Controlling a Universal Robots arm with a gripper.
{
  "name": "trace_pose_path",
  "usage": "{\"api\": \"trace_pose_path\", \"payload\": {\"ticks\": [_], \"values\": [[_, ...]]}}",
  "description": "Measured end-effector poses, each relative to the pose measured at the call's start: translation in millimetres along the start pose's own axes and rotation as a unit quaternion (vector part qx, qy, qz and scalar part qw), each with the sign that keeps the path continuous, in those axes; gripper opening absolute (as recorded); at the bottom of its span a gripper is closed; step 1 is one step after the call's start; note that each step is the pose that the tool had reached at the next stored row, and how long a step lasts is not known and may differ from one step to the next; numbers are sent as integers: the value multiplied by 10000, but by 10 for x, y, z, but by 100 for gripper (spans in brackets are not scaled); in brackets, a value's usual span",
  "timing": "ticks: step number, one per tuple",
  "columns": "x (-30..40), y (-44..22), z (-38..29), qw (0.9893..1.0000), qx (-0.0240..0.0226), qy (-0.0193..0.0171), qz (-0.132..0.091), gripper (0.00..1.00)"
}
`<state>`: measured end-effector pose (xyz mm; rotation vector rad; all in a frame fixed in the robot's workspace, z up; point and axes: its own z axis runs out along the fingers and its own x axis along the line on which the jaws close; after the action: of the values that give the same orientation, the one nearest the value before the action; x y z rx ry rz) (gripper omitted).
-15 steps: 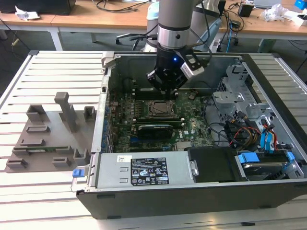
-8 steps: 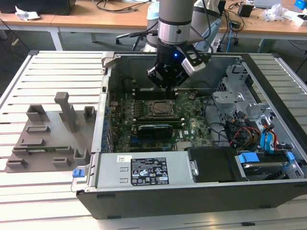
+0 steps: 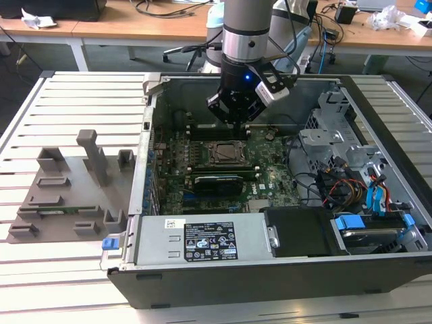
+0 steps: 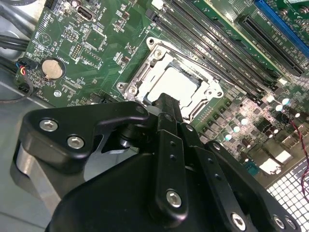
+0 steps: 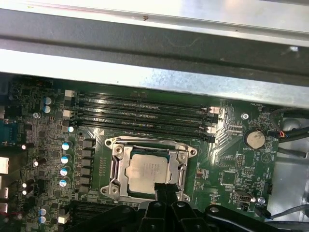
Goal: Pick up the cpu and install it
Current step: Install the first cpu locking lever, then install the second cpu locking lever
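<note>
Inside the socket (image 5: pixel 148 170) at the board's middle, I see the cpu (image 5: pixel 147 171) lying flat and square within the metal frame, so it looks seated already. My gripper (image 3: pixel 234 121) hangs just above it, over the board (image 3: pixel 270 177) inside the case (image 3: pixel 290 283). Its fingers (image 4: pixel 166 104) look drawn together with nothing between them. Grey fixture blocks (image 3: pixel 64 189) stand outside the case, on the table (image 3: pixel 40 277).

Open computer case (image 3: pixel 378 270) lying on a slatted white table (image 3: pixel 74 91). Green motherboard (image 3: pixel 270 177) inside, with a round coin battery (image 5: pixel 254 139) and black memory slots (image 5: pixel 145 113). Grey plastic fixture blocks (image 3: pixel 64 196) beside the case, toward the exterior view's left. Wooden desks (image 3: pixel 135 23) behind.
</note>
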<state>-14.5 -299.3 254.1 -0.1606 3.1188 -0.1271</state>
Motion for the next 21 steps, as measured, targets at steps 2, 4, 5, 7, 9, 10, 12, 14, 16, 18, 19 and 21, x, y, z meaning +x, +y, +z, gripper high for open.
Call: {"api": "trace_pose_path", "payload": {"ticks": [2, 4, 5, 7, 9, 10, 12, 14, 16, 18, 19, 21], "values": [[0, 0, 0, 10000, 0, 0, 0, 11], [0, 0, -1, 10000, 0, 0, 0, 11], [0, -2, -2, 10000, 1, 0, 0, 11], [5, -52, 3, 10000, 0, 0, 0, 11], [9, -91, 6, 10000, 0, 0, 0, 11], [11, -106, 7, 10000, 0, 0, 0, 11], [17, -160, 12, 10000, 0, 0, 0, 11], [20, -195, 15, 10000, 0, 0, 0, 11], [21, -204, 17, 10000, -1, -1, 1, 11], [22, -212, 19, 10000, 0, 0, 0, 11], [23, -215, 21, 10000, -1, 0, 0, 11], [23, -219, 21, 10000, 0, 0, 0, 11]]}}
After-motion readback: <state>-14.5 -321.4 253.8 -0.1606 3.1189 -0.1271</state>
